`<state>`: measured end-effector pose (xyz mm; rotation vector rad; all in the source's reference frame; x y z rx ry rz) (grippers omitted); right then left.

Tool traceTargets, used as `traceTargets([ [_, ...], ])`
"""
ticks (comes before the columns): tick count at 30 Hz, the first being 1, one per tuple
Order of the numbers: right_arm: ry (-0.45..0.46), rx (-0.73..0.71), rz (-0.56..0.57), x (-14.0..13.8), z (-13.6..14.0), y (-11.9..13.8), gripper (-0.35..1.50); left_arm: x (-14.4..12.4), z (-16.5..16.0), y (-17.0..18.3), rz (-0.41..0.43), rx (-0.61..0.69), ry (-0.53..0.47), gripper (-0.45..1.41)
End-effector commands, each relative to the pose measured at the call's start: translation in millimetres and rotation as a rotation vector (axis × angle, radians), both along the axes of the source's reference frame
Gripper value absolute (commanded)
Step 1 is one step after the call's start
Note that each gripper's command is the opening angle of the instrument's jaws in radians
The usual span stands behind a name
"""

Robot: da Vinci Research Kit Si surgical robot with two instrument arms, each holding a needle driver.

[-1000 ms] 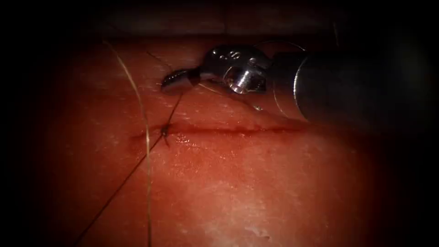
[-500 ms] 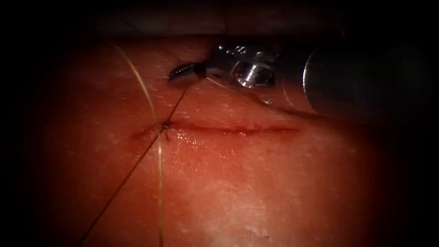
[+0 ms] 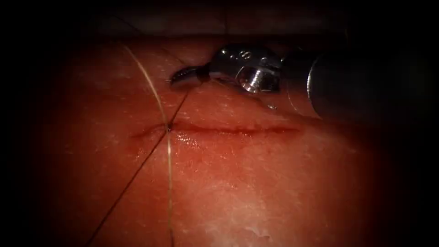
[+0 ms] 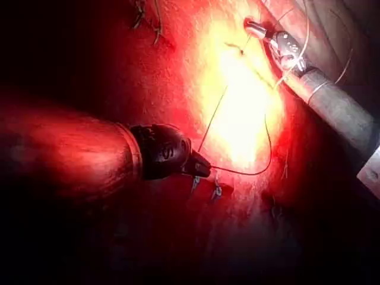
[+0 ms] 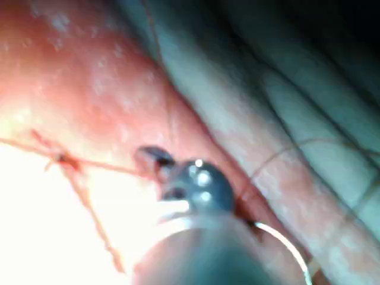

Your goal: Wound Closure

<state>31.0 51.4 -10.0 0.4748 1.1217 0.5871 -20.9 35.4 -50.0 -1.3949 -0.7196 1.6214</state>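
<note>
The tissue (image 3: 219,183) lies broad under the endoscope, its cut (image 3: 228,130) running left to right across the middle as a thin dark-red line with a wet sheen of red fluid (image 3: 187,139) just below its left part. At the cut's left end sits a small dark knot (image 3: 168,129), where two strands meet. The dark thread (image 3: 132,178) has its long axis on a diagonal, rising from the lower left through the knot and on up to the right arm's tool (image 3: 185,75). A pale strand (image 3: 157,103) arcs down from the upper left, passes the knot and drops nearly straight toward the bottom edge. The right arm's tool comes in above the cut, its dark jaws pointing left and pressed together on the thread. In the left wrist view the left arm's tool (image 4: 202,168) points toward the bright tissue (image 4: 237,107) with its jaws pinched on the thread (image 4: 261,160), which loops away from the tip; the right arm's tool (image 4: 255,28) lies beyond. The needle lies close by the right arm's tool, its silver curve showing in the right wrist view.
</note>
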Motion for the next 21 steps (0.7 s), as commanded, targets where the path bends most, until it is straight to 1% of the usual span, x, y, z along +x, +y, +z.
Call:
traceTargets([
  [1,0.005,0.016,0.056,0.5,-2.1,0.5,1.21,-0.5,0.7,0.8,-0.001,0.013,-0.014,-0.35],
  [4,0.021,0.049,0.104,-0.5,-4.9,1.0,1.26,-0.6,0.8,3.0,-0.005,0.026,-0.036,-0.35],
  [5,0.028,0.064,0.129,-1.5,-6.7,1.4,1.28,-0.7,1.0,4.5,-0.024,0.055,-0.071,-0.35],
  [6,0.027,0.06,0.135,-1.9,-7.5,1.5,1.28,-0.7,1.1,5.1,-0.028,0.061,-0.081,-0.35],
  [7,0.021,0.059,0.143,-3.0,-9.1,1.7,1.3,-0.9,1.4,6.5,-0.03,0.072,-0.093,-0.35],
  [10,0.027,0.049,0.168,-4.2,-10.7,1.5,1.28,-1.4,1.8,8.5,-0.044,0.092,-0.118,-0.35],
  [11,0.029,0.046,0.174,-4.4,-11.1,1.3,1.23,-1.6,1.9,9.1,-0.047,0.094,-0.125,-0.35],
  [12,0.04,0.043,0.169,-4.7,-11.7,0.4,1.11,-2.0,2.0,10.7,-0.05,0.1,-0.134,-0.35],
  [15,0.049,0.045,0.159,-4.5,-12.0,-1.1,1.01,-2.8,2.1,12.9,-0.058,0.108,-0.147,-0.35],
  [16,0.055,0.043,0.16,-4.3,-12.0,-1.5,0.99,-3.0,2.2,13.5,-0.059,0.111,-0.149,-0.35],
  [17,0.066,0.04,0.165,-3.9,-12.0,-2.2,0.99,-3.7,2.3,15.0,-0.065,0.116,-0.157,-0.35],
  [21,0.077,0.042,0.164,-2.6,-12.2,-3.1,0.98,-5.0,2.7,17.8,-0.071,0.129,-0.187,-0.35],
])
